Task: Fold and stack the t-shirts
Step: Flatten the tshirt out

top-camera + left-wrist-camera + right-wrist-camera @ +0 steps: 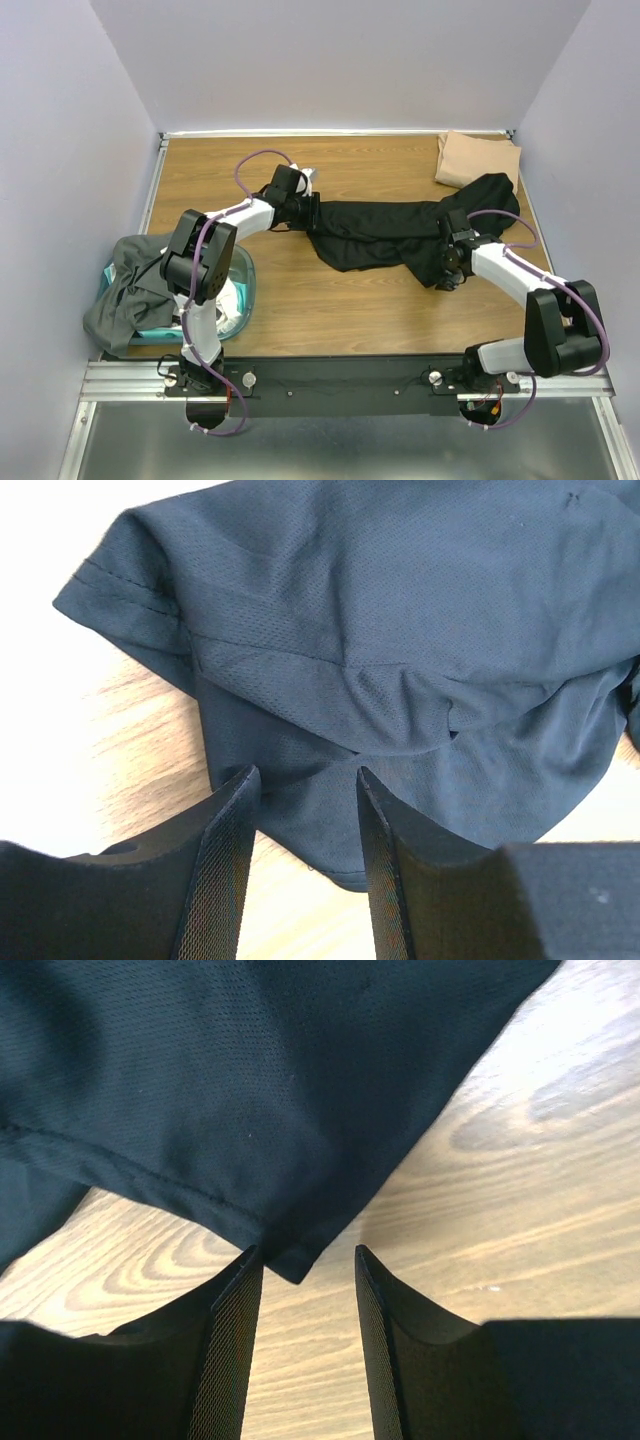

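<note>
**A:** Entry one: left end effector [306, 780]?

**B:** Fingers spread, nothing pinched. A lower fold of the black mesh short-sleeved t-shirt [400, 660] lies in the gap. It looks placed to take that edge.

**A:** Entry two: right end effector [307, 1255]?

**B:** Likewise spread. A hemmed corner of the same shirt sits just between the tips, over the wood-grain surface [500, 1210].

**A:** Location of the shirt?

**B:** Mid-surface, a crumpled band running between both end effectors, not yet flat. One end effector at each end suggests it is to be pulled out flat for folding.

**A:** Arm poses?

**B:** Left arm [230, 220]: reaching far forward, angled inward. Right arm [500, 268]: elbow bent, forearm pointing left towards the shirt's near end.

**A:** Remaining stock?

**B:** Tan-beige folded t-shirt [478, 158], far right corner, just beside the black shirt's far end. Dark grey t-shirt [125, 290], draped over the teal see-through plastic tub [248, 282] at left. White cloth [228, 310] inside the tub.
</note>
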`<move>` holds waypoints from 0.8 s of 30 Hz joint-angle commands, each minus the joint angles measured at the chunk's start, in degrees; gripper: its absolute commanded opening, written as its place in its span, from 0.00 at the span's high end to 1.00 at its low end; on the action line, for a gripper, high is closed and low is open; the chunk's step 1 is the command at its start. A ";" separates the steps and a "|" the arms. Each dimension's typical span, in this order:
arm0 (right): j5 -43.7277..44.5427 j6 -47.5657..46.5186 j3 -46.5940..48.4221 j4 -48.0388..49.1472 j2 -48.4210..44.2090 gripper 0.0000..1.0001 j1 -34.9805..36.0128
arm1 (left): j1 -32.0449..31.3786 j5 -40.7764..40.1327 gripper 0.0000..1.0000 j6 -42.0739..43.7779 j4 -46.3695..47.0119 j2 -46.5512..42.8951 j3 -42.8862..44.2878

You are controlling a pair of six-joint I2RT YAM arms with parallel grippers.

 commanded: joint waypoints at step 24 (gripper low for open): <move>7.49 -2.46 14.14 0.06 1.54 1.00 0.19 | 3.26 -6.74 1.00 -0.40 -3.96 -11.81 1.51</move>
